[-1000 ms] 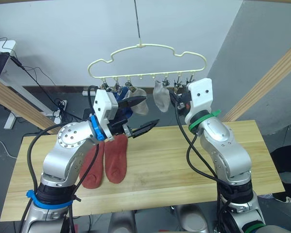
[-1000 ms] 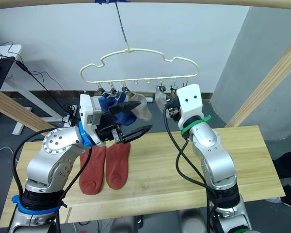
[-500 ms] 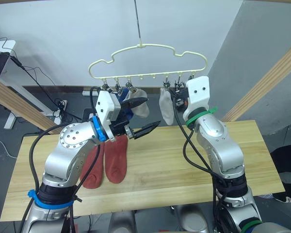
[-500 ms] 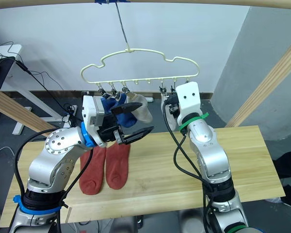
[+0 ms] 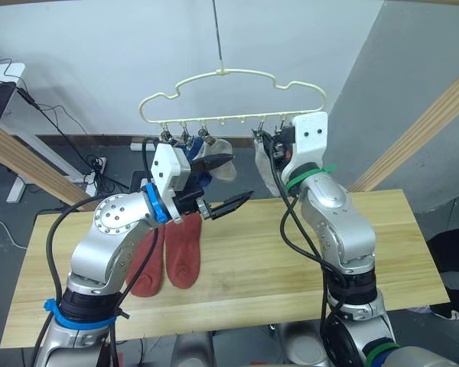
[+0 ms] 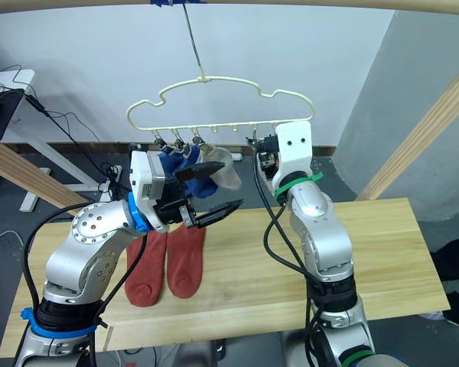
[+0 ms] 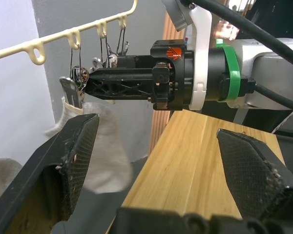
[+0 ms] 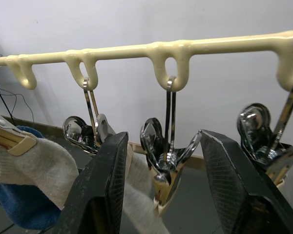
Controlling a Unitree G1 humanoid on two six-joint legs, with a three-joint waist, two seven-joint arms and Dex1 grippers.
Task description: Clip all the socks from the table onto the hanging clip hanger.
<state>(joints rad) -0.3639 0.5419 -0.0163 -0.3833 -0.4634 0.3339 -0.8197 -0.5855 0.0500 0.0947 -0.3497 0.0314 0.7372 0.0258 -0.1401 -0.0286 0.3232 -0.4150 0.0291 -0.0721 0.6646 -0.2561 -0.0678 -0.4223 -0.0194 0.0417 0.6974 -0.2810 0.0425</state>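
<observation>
**A:** What do the head views give you?

**B:** The clip hanger point(image 5: 231, 98) hangs by its long hook above the far edge of the table point(image 5: 291, 260). Two blue socks point(image 5: 196, 164) and a light grey sock point(image 5: 222, 168) are clipped at its left end, and a second grey sock point(image 5: 265, 170) hangs nearer the middle. Two rust-red socks point(image 5: 172, 252) lie side by side on the table, toes toward the robot. The left gripper point(image 5: 226, 183) is raised over them with its fingers spread wide and nothing between them. The right gripper point(image 5: 266, 147) is lifted to the clip row beside that second grey sock.

**A:** And the left wrist view?

**B:** Its own two fingers point(image 7: 73, 156) stand far apart, holding nothing. Between them the right gripper point(image 7: 90, 82) reaches sideways to a metal clip point(image 7: 73, 87) with grey fabric hanging under it.

**A:** Right wrist view?

**B:** The right gripper's fingers point(image 8: 105, 180) are parted on either side of one metal clip point(image 8: 163, 161) hung from the hanger bar point(image 8: 151, 48). Whether they press that clip I cannot say. Grey sock fabric point(image 8: 34, 168) and a bit of blue hang beside it.
</observation>
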